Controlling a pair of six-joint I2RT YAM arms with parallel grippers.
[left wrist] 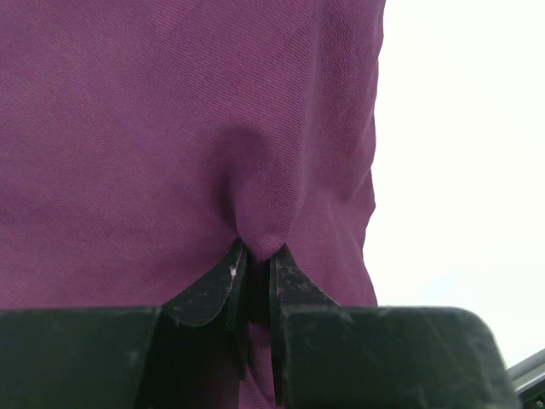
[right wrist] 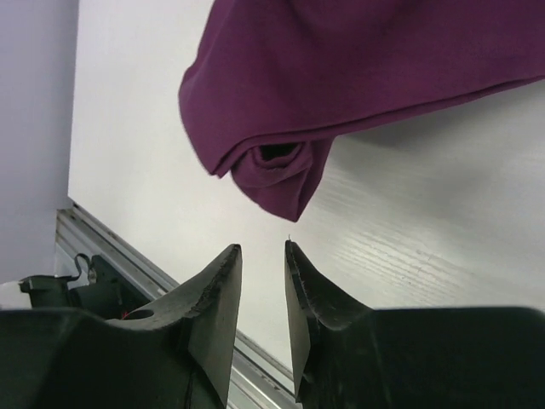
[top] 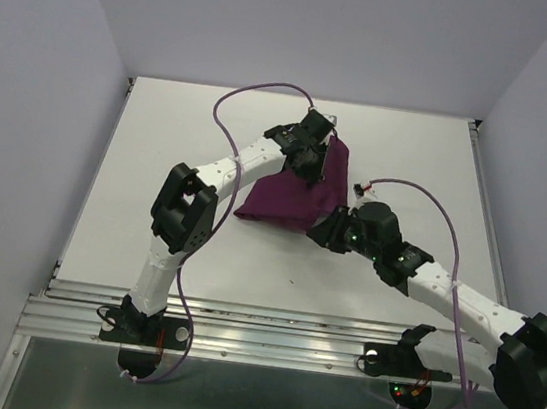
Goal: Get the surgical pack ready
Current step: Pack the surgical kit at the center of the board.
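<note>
No legible text, label, brand, number or sign anywhere.

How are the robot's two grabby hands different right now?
The left gripper pinches a fold of the purple cloth; the right gripper holds nothing. The left jaws are almost together; the right jaws stand apart. Both are black and close to the cloth.

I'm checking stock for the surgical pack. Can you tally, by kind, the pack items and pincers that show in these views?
Large deep-purple cloth wrap: 1
Black two-finger pincers: 2 (left pincer, right pincer)
Total: 3
</note>
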